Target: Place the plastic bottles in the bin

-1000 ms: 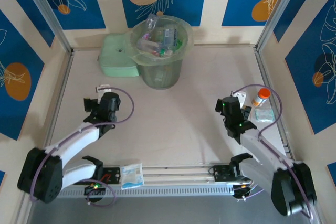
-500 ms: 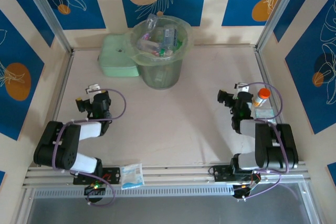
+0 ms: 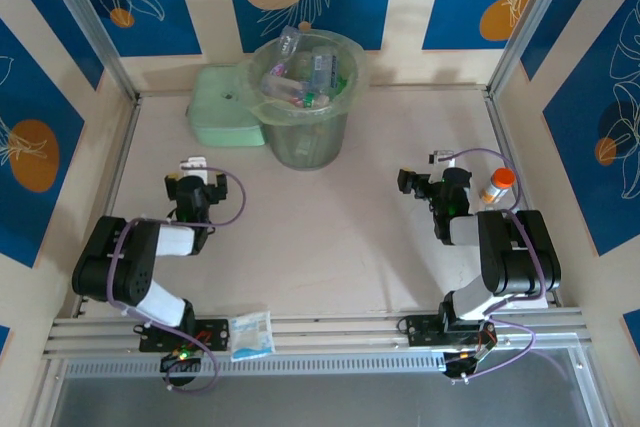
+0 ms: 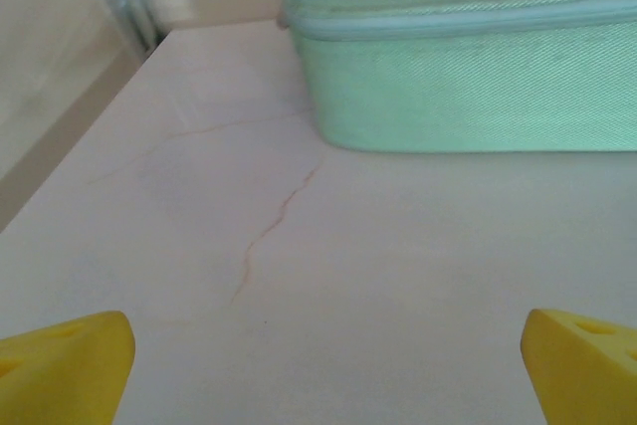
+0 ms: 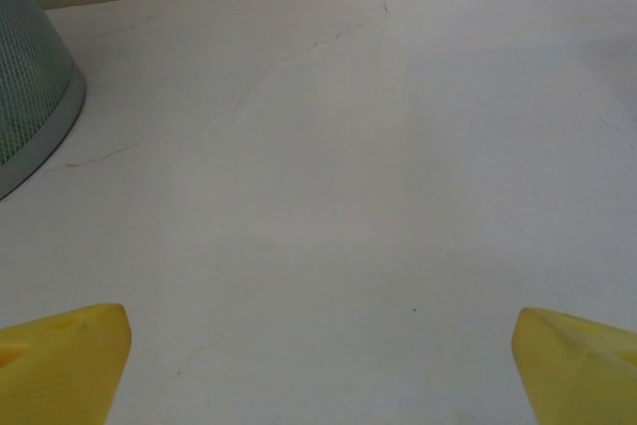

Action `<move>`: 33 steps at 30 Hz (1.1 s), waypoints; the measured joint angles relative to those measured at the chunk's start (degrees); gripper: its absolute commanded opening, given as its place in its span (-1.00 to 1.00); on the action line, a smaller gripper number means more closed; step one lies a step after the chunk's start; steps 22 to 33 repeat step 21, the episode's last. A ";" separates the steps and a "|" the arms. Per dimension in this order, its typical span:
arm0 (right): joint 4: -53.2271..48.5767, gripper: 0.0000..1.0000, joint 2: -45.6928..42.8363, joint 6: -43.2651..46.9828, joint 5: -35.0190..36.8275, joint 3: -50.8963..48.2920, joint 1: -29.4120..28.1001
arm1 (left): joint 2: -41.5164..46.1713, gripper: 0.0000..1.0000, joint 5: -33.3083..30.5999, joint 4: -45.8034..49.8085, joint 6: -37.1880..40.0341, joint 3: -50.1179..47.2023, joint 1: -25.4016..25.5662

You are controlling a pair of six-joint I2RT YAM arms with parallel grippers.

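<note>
The bin is a tall, pale-green translucent bucket at the back of the table, and its meshed base shows at the left of the right wrist view. Several plastic bottles lie piled inside it. My left gripper sits low over the table in front of the box, open, with nothing between its yellow fingertips. My right gripper is low on the right side and points towards the back wall, to the right of the bin, open and empty, with bare table between its fingertips.
A flat mint-green box lies left of the bin, close ahead in the left wrist view. A white bottle with an orange cap stands by the right wall. A small packet lies on the front rail.
Both arms have moved their elbows in over the table. The left gripper ended slightly farther back, and the right gripper moved back and turned. Both stayed open.
</note>
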State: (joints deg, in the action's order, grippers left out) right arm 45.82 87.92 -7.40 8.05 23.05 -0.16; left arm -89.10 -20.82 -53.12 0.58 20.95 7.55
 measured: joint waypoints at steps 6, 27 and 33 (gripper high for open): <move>0.00 0.98 0.00 0.00 0.00 0.00 0.00 | -1.44 0.99 4.11 -1.92 0.42 -1.42 -1.14; -0.22 0.98 0.00 0.00 -0.42 0.11 0.00 | -1.44 0.99 6.73 -1.95 0.48 -1.40 -1.33; -0.22 0.98 0.00 0.00 -0.42 0.11 0.00 | -1.44 0.99 6.73 -1.95 0.48 -1.40 -1.33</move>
